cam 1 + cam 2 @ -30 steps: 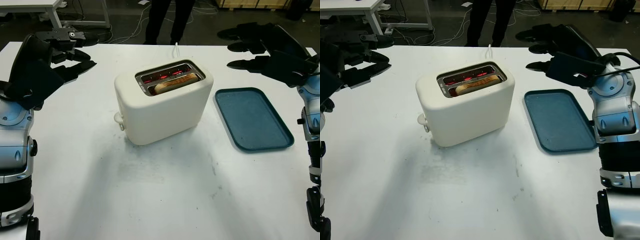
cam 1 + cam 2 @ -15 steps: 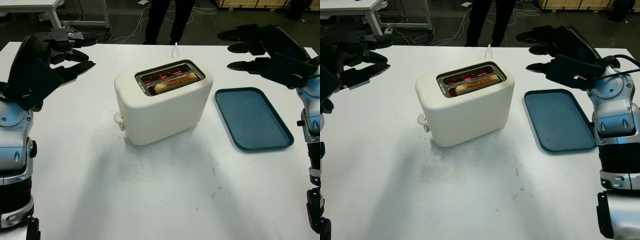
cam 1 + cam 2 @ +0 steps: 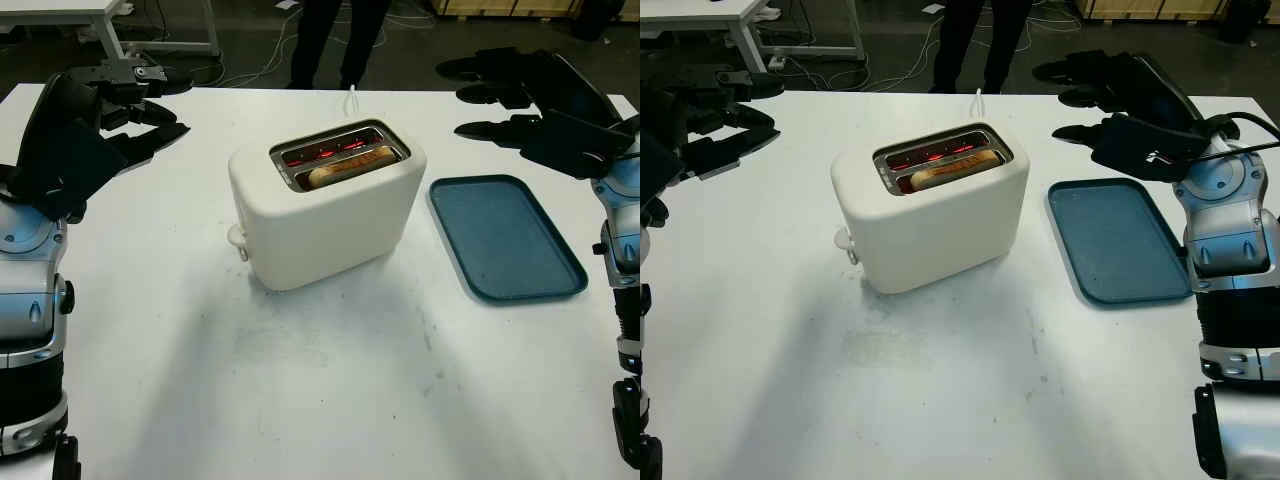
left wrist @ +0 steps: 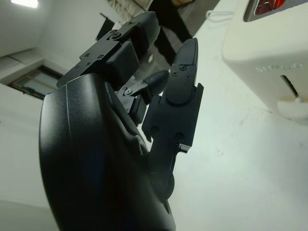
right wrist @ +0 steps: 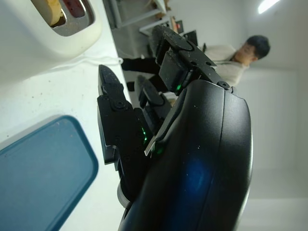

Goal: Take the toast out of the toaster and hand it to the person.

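Left eye view: the toast (image 3: 350,166) is seen in the near slot of the toaster (image 3: 325,205), on the white surface (image 3: 330,380); the left robot hand (image 3: 128,105) is held left of the toaster, open, holding nothing.
Right eye view: the right robot hand (image 3: 1110,100) is held right of the toaster, open and empty; a teal tray (image 3: 1118,240) lies beside the toaster; a person (image 3: 975,40) stands beyond it.
Left wrist view: the toaster lever (image 4: 293,103) is seen.
Right wrist view: the toast's end is glimpsed.
Handling: the toast is judged light, brittle and hot; its exposed top edge is best pinched gently.

You've got a teal tray (image 3: 507,238) near the table's (image 3: 320,390) right edge — lying flat. A white cord (image 3: 352,98) trails to the far edge.
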### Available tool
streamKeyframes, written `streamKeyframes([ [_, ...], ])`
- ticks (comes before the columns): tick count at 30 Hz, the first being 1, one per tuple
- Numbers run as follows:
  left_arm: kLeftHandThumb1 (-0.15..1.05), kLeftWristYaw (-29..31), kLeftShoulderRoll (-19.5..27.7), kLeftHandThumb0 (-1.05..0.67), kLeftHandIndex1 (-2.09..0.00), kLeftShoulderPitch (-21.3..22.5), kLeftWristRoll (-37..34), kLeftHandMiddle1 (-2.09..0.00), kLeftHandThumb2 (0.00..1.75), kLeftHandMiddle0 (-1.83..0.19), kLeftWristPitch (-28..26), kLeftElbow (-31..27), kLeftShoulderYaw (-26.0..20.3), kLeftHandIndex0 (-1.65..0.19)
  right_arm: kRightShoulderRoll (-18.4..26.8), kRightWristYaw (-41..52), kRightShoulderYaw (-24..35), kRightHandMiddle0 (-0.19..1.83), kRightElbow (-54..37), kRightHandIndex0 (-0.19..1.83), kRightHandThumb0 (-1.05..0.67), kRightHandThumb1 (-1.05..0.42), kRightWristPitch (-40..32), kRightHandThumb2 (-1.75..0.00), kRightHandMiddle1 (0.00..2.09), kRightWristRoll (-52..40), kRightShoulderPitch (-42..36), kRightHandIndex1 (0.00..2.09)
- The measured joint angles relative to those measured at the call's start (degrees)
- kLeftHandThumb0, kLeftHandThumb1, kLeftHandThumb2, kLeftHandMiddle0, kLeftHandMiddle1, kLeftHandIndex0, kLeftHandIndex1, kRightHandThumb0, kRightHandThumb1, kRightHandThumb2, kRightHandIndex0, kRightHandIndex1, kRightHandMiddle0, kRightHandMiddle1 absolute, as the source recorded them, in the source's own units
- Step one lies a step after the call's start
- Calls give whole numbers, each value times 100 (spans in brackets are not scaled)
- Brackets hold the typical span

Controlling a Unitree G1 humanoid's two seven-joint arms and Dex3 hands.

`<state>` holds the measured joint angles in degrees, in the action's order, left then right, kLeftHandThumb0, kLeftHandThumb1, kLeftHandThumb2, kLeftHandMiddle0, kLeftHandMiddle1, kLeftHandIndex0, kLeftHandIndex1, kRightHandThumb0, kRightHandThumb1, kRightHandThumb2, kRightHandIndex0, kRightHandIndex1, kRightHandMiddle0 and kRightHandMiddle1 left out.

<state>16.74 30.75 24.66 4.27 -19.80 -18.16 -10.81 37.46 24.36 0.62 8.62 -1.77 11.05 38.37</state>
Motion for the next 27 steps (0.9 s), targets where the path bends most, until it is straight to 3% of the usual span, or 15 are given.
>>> streamKeyframes([
  [27, 92, 7, 11, -23, -14, 1, 1, -93, 8, -47, 64, 85, 43, -77, -50, -12, -20, 64, -115, 72, -7, -92, -45, -4, 1, 170, -21, 2],
])
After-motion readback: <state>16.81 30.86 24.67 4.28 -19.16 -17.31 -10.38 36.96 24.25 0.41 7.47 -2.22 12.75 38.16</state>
